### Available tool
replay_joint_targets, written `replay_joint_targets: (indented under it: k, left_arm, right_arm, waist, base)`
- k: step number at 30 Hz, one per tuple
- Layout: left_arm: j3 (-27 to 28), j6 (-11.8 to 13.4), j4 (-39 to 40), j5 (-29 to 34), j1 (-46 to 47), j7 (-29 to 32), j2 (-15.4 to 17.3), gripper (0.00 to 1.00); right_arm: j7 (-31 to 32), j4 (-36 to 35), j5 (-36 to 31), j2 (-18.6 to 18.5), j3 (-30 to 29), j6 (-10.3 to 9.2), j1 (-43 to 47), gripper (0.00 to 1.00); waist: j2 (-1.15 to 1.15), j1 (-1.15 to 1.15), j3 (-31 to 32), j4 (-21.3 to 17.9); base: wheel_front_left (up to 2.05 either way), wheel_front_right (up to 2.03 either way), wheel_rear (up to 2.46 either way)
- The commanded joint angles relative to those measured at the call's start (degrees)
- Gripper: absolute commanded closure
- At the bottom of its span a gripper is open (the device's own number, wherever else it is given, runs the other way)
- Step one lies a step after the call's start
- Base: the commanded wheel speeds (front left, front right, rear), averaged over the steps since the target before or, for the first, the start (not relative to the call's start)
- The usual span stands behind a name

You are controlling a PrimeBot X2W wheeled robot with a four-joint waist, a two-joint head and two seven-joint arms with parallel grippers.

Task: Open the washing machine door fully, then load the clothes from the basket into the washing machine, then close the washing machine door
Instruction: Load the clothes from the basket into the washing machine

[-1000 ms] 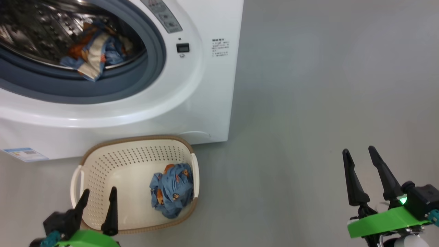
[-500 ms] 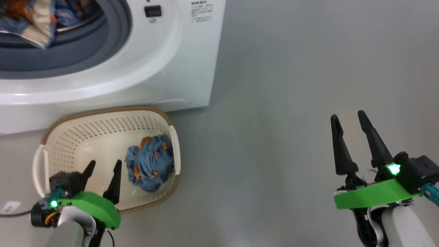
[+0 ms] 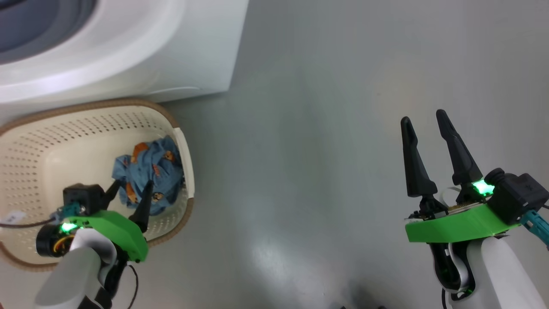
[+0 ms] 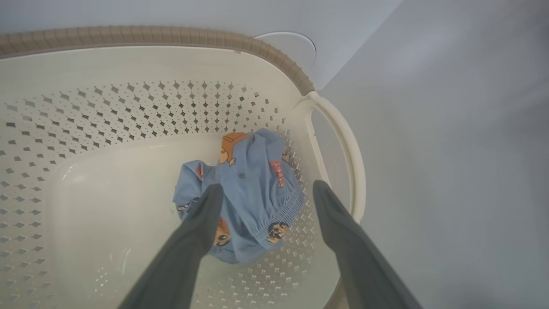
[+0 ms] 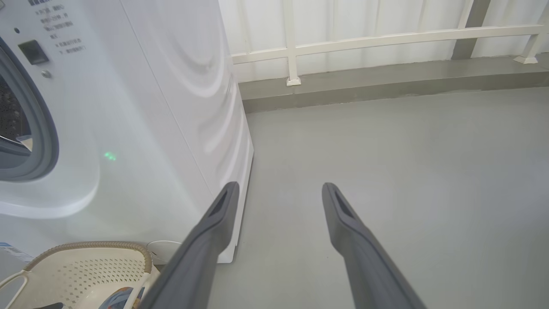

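Note:
The cream basket (image 3: 51, 128) stands on the floor in front of the white washing machine (image 3: 128, 51). One light blue garment with orange prints, the clothes (image 3: 148, 169), lies bunched against the basket's right wall. My left gripper (image 3: 132, 186) hangs open above the basket, fingertips just over the garment's near edge. In the left wrist view the clothes (image 4: 253, 171) lie between and just beyond the open left gripper (image 4: 266, 189), inside the basket (image 4: 128, 107). My right gripper (image 3: 423, 118) stands open over bare floor, holding nothing. The washing machine door is out of view.
In the right wrist view the right gripper (image 5: 279, 186) points along the washing machine (image 5: 150, 107) side, with its grey seal (image 5: 47, 128) at the left and the basket (image 5: 85, 266) at the bottom. A white railing (image 5: 386, 38) and a low kerb close off the floor behind.
The head camera has tilted down and turned, sliding machine and basket up and left. My left gripper has moved right, above the basket, to the blue garment. Both grippers stay open.

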State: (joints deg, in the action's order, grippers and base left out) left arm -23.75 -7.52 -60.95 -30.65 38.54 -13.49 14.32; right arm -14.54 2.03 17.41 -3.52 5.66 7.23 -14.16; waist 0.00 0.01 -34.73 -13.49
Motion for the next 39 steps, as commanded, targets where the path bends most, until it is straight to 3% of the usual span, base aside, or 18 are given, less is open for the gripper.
replay_joint_targets:
  k: [1, 19, 36, 37, 39]
  left_arm:
    - [0.2, 0.0, -0.1, -1.3, 0.8, 0.3, 2.4, 0.00]
    - [-11.6, 0.0, -2.3, -11.4, 9.2, 5.3, 8.6, 0.00]
    - [-20.1, 0.0, -7.8, -13.9, 15.9, 9.0, 11.9, 0.00]
    - [-20.6, 0.0, -8.4, -14.2, 16.3, 9.1, 12.0, 0.44]
    - [-21.0, 0.0, -8.8, -14.6, 16.6, 9.3, 12.1, 0.79]
  right_arm:
    - [-0.5, -1.6, -0.6, 0.1, 1.6, 0.25, -0.7, 0.00]
    - [-0.5, -2.8, 0.4, 0.6, 3.7, 0.25, -2.9, 0.00]
    - [-0.5, -3.8, 2.0, 0.6, 5.7, 0.25, -4.2, 0.00]
    - [-0.5, -3.9, 2.1, 0.6, 5.8, 0.25, -4.1, 0.00]
    - [-0.5, -4.0, 2.1, 0.6, 5.8, 0.25, -4.1, 0.00]
  waist:
    - [0.00, -0.01, -3.2, -2.2]
    - [0.00, -0.01, -10.3, -6.0]
    - [0.00, -0.01, -13.8, -8.3]
    - [0.00, -0.01, -13.9, -8.5]
    - [0.00, -0.01, -13.9, -8.7]
  base:
    - [0.00, 0.00, 0.00]
    - [0.00, 0.00, 0.00]
    - [0.00, 0.00, 0.00]
    - [0.00, 0.00, 0.00]
    - [0.00, 0.00, 0.00]
